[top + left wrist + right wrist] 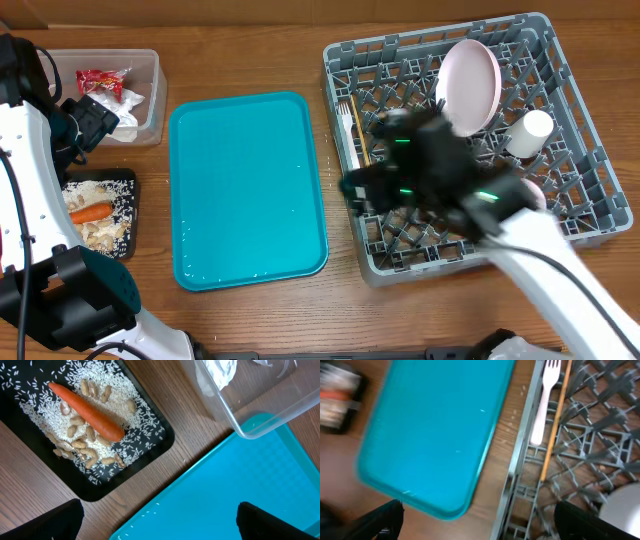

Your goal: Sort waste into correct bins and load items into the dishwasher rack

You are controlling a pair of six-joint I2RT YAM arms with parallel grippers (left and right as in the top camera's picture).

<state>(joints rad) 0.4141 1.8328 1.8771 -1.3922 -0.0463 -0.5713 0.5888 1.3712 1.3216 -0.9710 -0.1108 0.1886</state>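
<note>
In the black tray (161,446) the orange carrot (88,412) lies on rice and beige scraps. The clear tub (250,417) holds a crumpled napkin (220,370) and a red wrapper (100,78). My left gripper (160,520) hangs open by the black tray's top edge, nothing between its fingers. The grey dishwasher rack (590,200) holds the pink plate (470,85) on edge, a white cup (530,133), the white fork (545,400) and the wooden stick (554,430). My right gripper (480,520) is open and empty above the rack's left rim; its view is blurred.
The large teal tray (247,190) lies between the bins and the rack, with a few rice grains on it. The black tray (128,215) sits at the far left below the clear tub (150,95). A white rounded dish (620,505) shows in the rack.
</note>
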